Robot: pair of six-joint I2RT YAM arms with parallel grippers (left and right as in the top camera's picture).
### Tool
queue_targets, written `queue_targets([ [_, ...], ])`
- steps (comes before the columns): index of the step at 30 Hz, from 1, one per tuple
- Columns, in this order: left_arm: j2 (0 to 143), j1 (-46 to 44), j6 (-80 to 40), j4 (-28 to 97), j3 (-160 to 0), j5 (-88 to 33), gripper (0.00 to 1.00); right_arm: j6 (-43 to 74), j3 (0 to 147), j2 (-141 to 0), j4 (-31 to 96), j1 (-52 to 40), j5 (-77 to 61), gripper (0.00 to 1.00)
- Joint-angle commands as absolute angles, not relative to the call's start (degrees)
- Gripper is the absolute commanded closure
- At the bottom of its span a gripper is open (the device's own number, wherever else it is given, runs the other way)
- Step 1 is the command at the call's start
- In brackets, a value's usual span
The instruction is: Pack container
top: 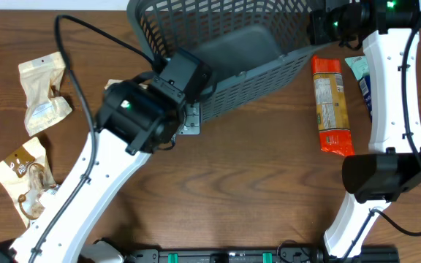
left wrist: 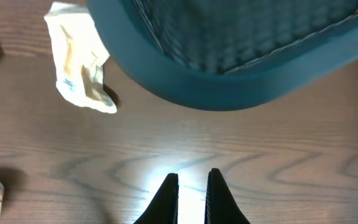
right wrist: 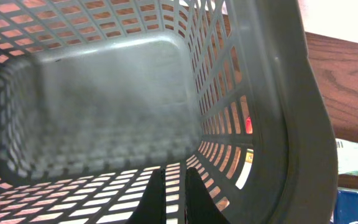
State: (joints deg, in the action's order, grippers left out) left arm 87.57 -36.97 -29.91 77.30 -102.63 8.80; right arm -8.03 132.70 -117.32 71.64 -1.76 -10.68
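Overhead view puts the large dark grey slotted plastic basket [top: 258, 79] at the 12 o'clock edge of the wooden worktop [top: 240, 183]. It sits skewed, its solid floor turned toward the camera. My left gripper [top: 188, 120] sits at the basket's 7 o'clock corner, just beside the wall. In the left wrist view the left gripper [left wrist: 192, 190] has its two dark fingers drawn almost together. Only a thin strip of bare wood shows between them, and nothing is held. From there the basket's thick rolled rim [left wrist: 229, 93] lies at 12 o'clock, apart from the fingertips.

My right gripper [top: 319, 29] is at the basket's 2 o'clock corner, against the rim. In the right wrist view the right gripper [right wrist: 174, 193] points into the basket, over the lattice wall [right wrist: 73, 199], with the rim [right wrist: 278, 93] rising at 3 o'clock. Its fingers stand close together, and I cannot tell whether they pinch the lattice.

A long orange-red snack packet [top: 331, 106] lies at 4 o'clock from the basket. A crumpled cream pouch [top: 42, 91] lies at 8 o'clock, well apart from it.
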Motion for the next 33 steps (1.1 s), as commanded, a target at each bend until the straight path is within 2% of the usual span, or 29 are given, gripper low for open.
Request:
queue_targets([
  [1,89.4,-37.1,-30.8,76.4,-100.2,8.1,0.94,-8.9,133.8,-117.9,71.8,-2.0,-10.5,0.99],
  [19,90.8,-36.4,-27.6,61.3,-86.8,8.2,0.94,-8.9,133.3,-118.0,73.1,-2.0,-10.5,0.99],
  [33,91.6,-28.2,-22.7,60.0,-86.5,8.2,0.94,-8.9,133.2,-118.1,76.3,-2.0,-10.5,0.99],
])
